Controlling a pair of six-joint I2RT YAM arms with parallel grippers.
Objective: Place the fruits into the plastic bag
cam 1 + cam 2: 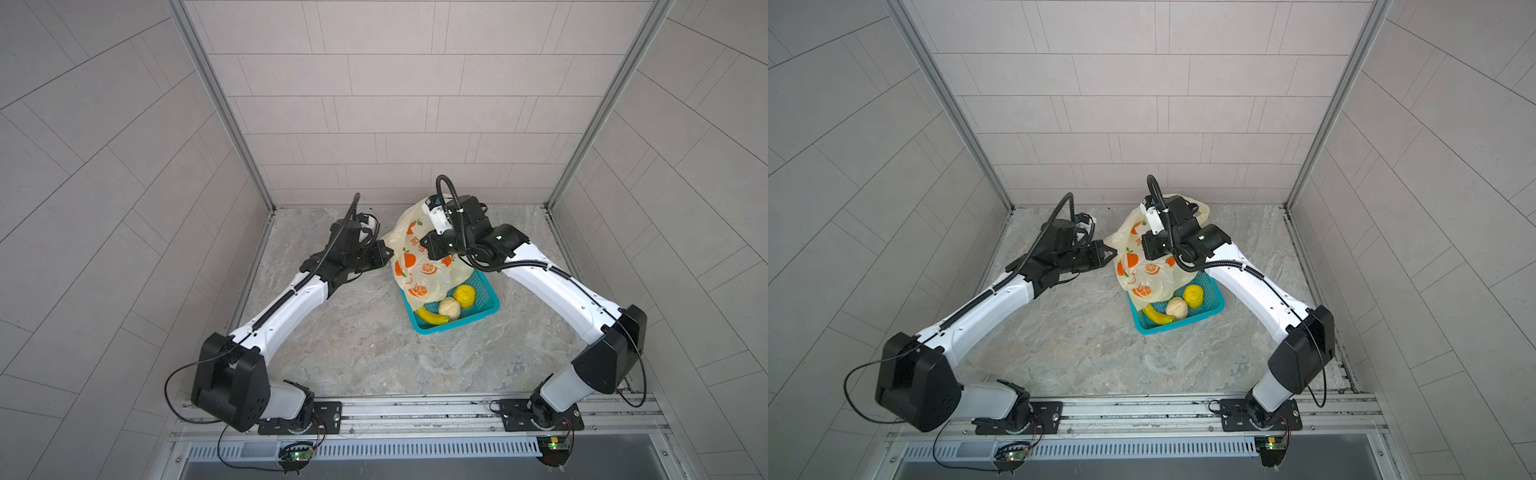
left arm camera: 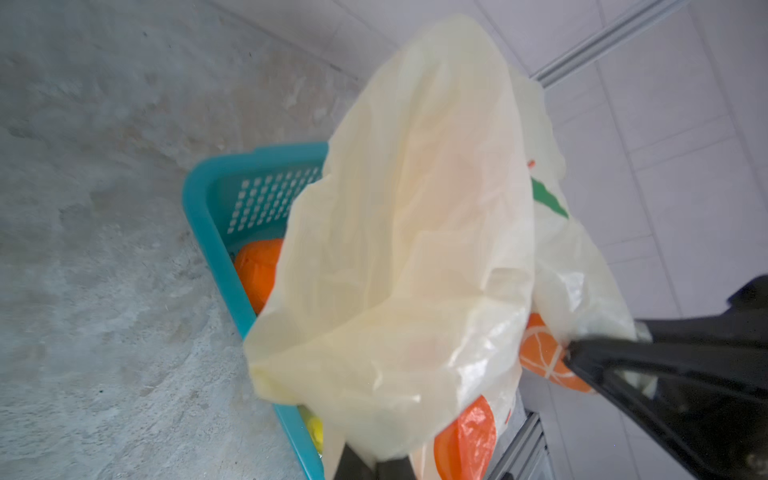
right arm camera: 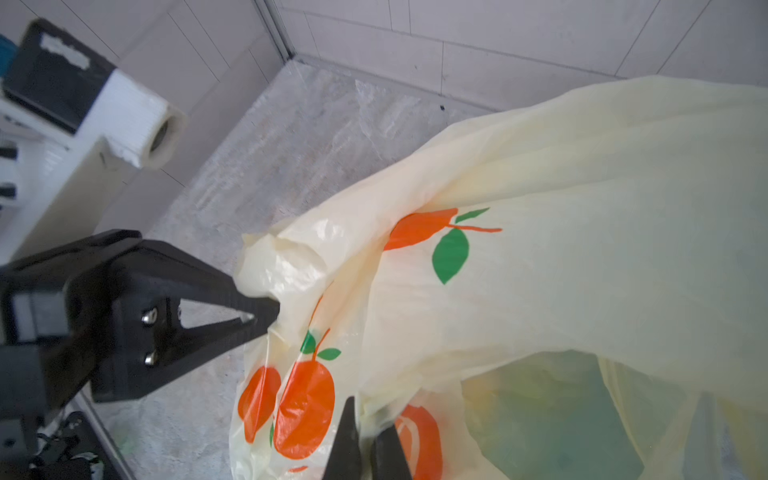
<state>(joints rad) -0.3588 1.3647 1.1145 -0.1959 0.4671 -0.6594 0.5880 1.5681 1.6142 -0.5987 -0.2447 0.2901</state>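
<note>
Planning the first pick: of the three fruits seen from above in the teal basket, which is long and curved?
The yellow banana, along the basket's near rim; the beige fruit and bumpy yellow fruit beside it are round.

The plastic bag [image 1: 417,266] is a translucent pale yellow, printed with orange fruits, green leaves and orange lettering. The basket [image 1: 487,308] is teal, its walls patterned with rows of small holes. The banana [image 1: 430,316] is yellow with a dark green tip, the round fruit [image 1: 449,308] beige, the bumpy fruit [image 1: 464,296] bright yellow, and another fruit [image 2: 257,270] orange. The counter [image 1: 353,345] is mottled grey and beige, like stone. The left hand [image 3: 266,316] and right hand [image 3: 365,419] are black.
</note>
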